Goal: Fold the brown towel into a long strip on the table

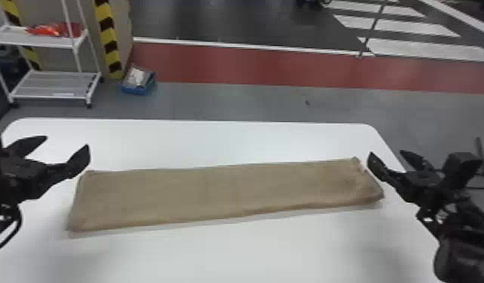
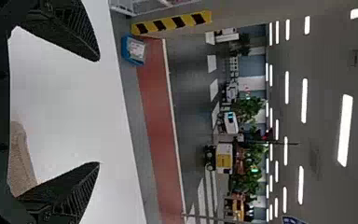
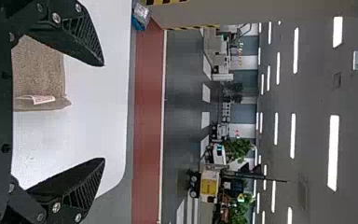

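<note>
Towel of brown cloth [image 1: 222, 192] lies folded as long strip across white round-cornered worktop [image 1: 234, 252]. Folding looks done; best finish probably light smoothing at rumpled right end, pressing down without dragging layers askew. Left black two-fingered end effector [image 1: 67, 142] poised near towel's left end, right black two-fingered end effector [image 1: 386, 152] near its right; both spread wide, empty, tips angled forward and inward.

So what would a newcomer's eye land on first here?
Likely the brown towel, a long folded strip lying across the white table in the head view. Next, the open black grippers flanking it, the left one near its left end and the right one by its right end. Behind, the red floor band stands out.
</note>
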